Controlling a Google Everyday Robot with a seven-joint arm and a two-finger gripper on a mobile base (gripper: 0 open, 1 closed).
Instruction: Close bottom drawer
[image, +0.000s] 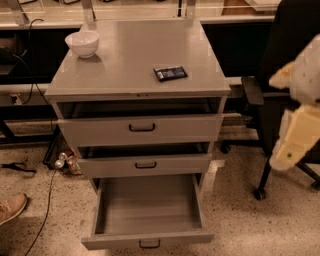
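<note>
The bottom drawer (148, 241) of the grey cabinet (137, 60) is pulled far out and empty, its small dark loop handle (149, 244) at the front centre. The middle drawer (145, 165) and the top drawer (140, 128) stand slightly open. My gripper (290, 145) hangs at the right edge of the view, cream-coloured, well to the right of the cabinet and above floor level, touching nothing.
A white bowl (82, 43) and a dark packet (170, 73) lie on the cabinet top. A black office chair (270, 100) stands right of the cabinet behind my arm. Cables and cans (65, 161) lie on the floor at left, and a shoe (10, 207) shows at the left edge.
</note>
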